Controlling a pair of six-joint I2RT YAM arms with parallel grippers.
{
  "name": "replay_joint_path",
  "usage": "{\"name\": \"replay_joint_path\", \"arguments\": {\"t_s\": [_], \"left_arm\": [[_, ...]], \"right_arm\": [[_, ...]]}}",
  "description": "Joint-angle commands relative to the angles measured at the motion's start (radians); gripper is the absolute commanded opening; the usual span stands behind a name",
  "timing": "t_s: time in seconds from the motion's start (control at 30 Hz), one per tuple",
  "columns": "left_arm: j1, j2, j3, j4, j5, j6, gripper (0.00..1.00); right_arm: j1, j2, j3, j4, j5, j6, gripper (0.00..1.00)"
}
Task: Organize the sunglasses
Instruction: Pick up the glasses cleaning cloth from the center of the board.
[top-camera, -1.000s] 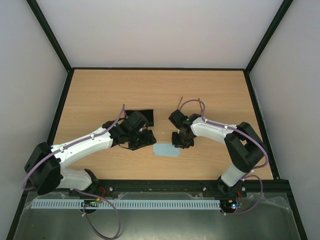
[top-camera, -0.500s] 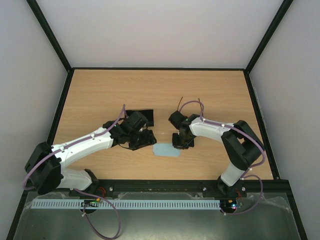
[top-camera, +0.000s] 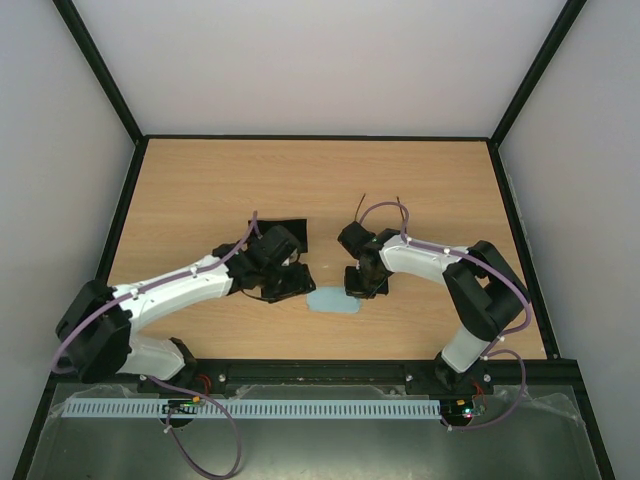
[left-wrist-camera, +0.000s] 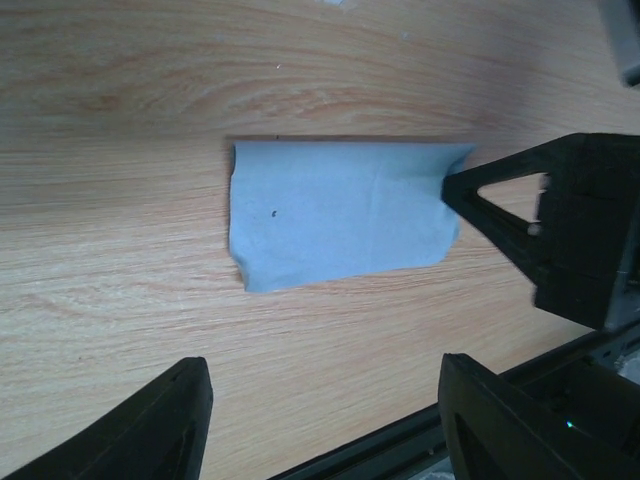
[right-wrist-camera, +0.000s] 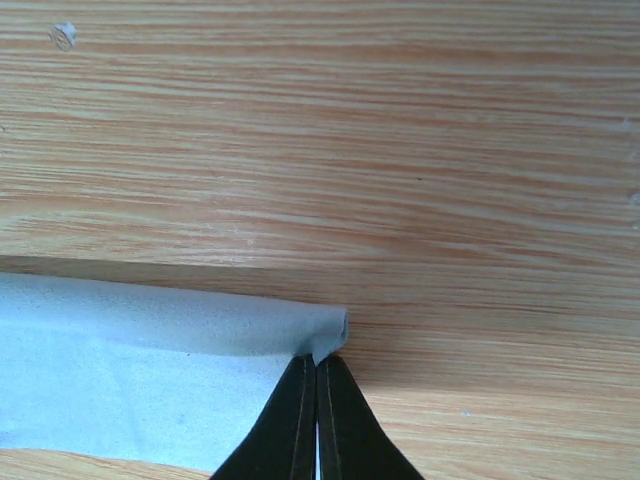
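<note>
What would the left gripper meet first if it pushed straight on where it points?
Likely the bare table just short of the blue cloth; depth is unclear, so possibly the cloth's near edge.

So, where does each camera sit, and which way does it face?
Top external: above, behind, looking down on the table; left arm and right arm show.
Left wrist: looks down at the blue cloth; left gripper open below.
Right wrist: low over the cloth's corner; right gripper shut on it.
Shared: all three show the cloth.
</note>
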Motion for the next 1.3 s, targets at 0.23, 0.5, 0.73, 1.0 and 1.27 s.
{"name": "replay_joint_path", "arguments": {"t_s": [0.23,0.5,0.73,1.0,1.27], "left_arm": [[-0.023,0.173,0.044,-0.044,-0.011,0.059,0.47],[-0.025,0.266,0.073,-0.007,-0.03,0.064,0.44],[-0.03,0.342,0.139,-0.069,-0.104,0.067,0.32],[-0.037,0.396,0.156,-0.106,-0.147,0.054,0.21],[-0.041,0.426,0.16,-0.093,-0.154,0.05,0.22]], "right_arm": [[0.0,0.005,-0.002,-0.049,-0.016,0.001,0.01],[0.0,0.003,-0.003,-0.042,-0.028,0.002,0.01],[0.0,0.001,-0.007,-0.036,-0.038,0.001,0.02],[0.001,-0.006,-0.022,-0.029,-0.045,0.001,0.01],[0.001,-0.007,-0.035,-0.021,-0.049,-0.001,0.01]]}}
